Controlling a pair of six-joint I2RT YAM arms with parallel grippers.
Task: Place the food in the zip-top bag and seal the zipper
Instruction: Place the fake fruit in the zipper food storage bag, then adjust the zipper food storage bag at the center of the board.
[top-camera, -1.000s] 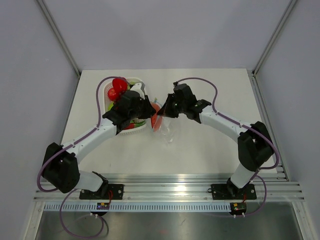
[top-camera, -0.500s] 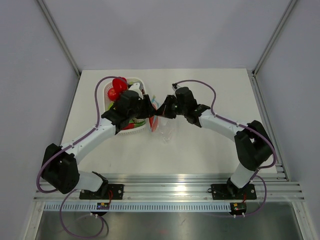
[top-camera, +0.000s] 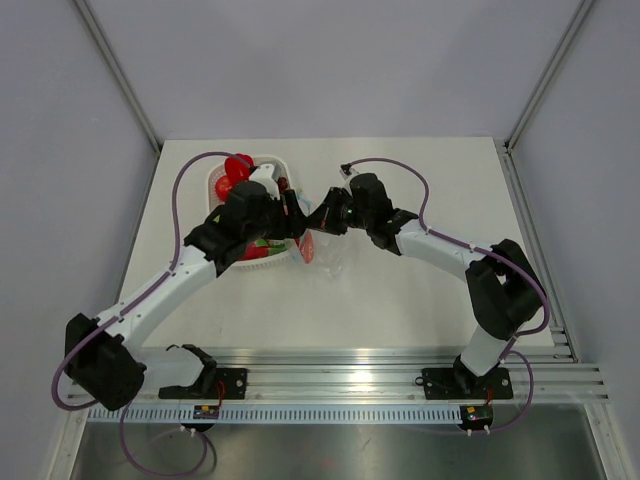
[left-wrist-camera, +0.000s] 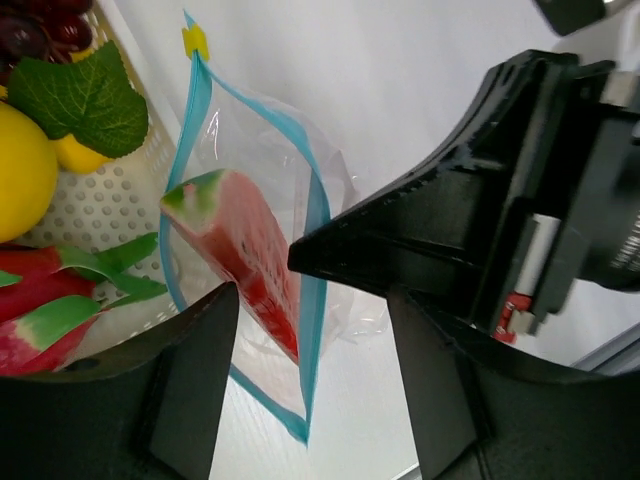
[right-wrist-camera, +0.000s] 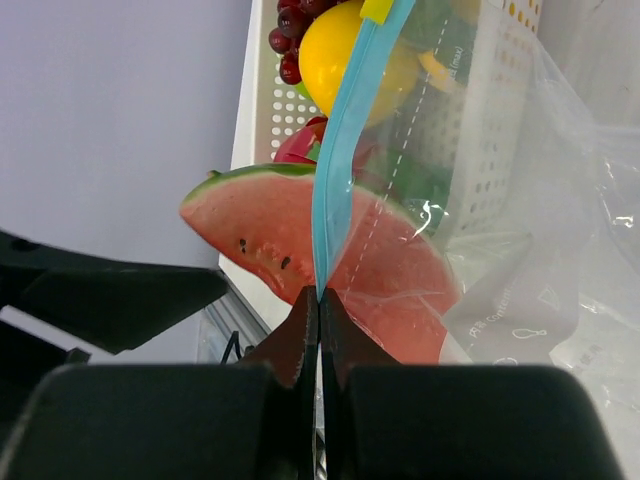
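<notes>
The clear zip-top bag (top-camera: 335, 255) hangs from my right gripper (top-camera: 322, 222), which is shut on its blue zipper strip (right-wrist-camera: 345, 130). A red watermelon slice (left-wrist-camera: 235, 240) sits partway in the bag's open mouth, between the two blue edges (left-wrist-camera: 318, 250); it also shows in the right wrist view (right-wrist-camera: 290, 245). My left gripper (left-wrist-camera: 310, 300) is open and empty, its fingers either side of the bag, close to the right gripper. In the top view my left gripper (top-camera: 292, 212) is by the basket's right edge. More food lies in the basket: lemon (left-wrist-camera: 20, 170), grapes (left-wrist-camera: 40, 25), red fruits (top-camera: 237, 170).
The white slotted basket (top-camera: 215, 182) stands at the back left of the table, touching the bag's left side; it also shows in the left wrist view (left-wrist-camera: 100, 205). A yellow slider tab (left-wrist-camera: 195, 40) sits at the zipper's far end. Metal rails run along the near edge.
My left gripper has let go of the watermelon slice in the bag's mouth and is still close to the right gripper. The right gripper with the bag shifted slightly left.
</notes>
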